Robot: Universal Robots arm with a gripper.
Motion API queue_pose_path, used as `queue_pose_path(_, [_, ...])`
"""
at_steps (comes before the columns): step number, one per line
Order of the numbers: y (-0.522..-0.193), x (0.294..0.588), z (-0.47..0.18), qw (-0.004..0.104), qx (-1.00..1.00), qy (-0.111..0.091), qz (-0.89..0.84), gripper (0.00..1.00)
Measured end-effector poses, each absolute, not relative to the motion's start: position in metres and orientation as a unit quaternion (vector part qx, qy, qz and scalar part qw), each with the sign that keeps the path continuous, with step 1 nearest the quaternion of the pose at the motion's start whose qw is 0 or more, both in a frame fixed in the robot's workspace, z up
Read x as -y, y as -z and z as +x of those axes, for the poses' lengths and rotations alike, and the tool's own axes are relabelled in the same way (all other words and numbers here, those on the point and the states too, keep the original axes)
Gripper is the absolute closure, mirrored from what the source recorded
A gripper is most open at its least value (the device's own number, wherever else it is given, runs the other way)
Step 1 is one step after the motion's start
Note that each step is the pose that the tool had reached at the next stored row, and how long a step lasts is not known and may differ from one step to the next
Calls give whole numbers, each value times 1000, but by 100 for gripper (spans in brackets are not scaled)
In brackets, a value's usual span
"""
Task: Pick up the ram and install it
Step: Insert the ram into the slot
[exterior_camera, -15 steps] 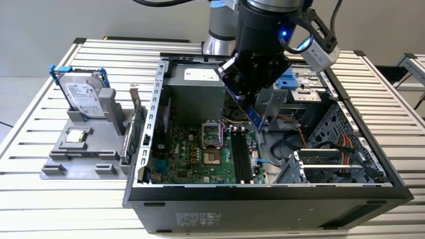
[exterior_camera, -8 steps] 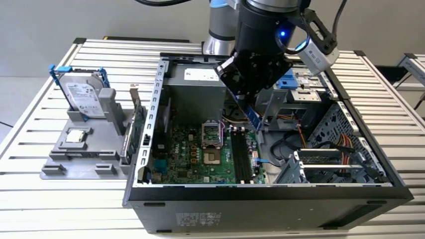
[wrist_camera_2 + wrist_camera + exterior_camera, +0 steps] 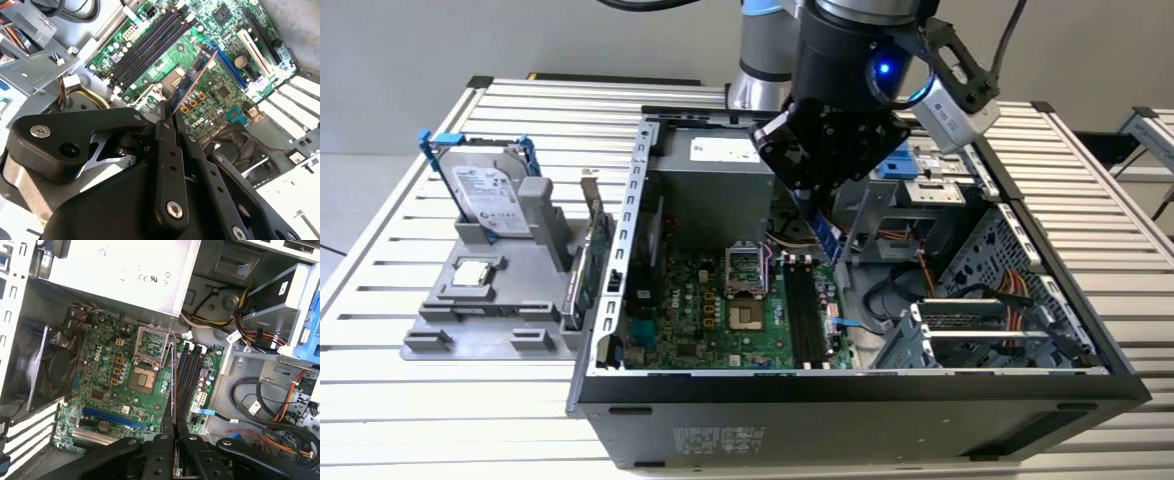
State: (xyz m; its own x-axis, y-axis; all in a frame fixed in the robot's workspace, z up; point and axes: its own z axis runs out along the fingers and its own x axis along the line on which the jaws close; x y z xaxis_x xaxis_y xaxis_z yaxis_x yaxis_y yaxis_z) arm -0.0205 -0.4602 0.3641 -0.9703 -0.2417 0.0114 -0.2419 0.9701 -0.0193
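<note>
Two black fingers (image 3: 166, 426) are pinched together on the top end of the ram (image 3: 173, 385), a thin dark strip hanging down from the gripper (image 3: 173, 427) inside an open computer case (image 3: 854, 395). In the first wrist view the strip shows edge-on, above the green motherboard (image 3: 107, 372). It runs at an angle to the black memory slots (image 3: 189, 380) and is still high above the board. It is not seated in any slot.

The pick-up looks done, and the step in hand seems to be carrying the strip over its slot. I judge that seating it calls for its lower edge to sit square over one slot, with a straight push down.

The case lies on its side on a slatted metal table (image 3: 427, 420). At the exterior view's left is a grey parts holder (image 3: 474, 325) with a hard drive (image 3: 491, 195) standing in it. A plain grey wall is behind.
</note>
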Motion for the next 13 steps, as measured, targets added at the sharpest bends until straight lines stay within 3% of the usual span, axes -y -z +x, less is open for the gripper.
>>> queue_pose_path(13, [-364,460,-21,5,998,-10,70,100])
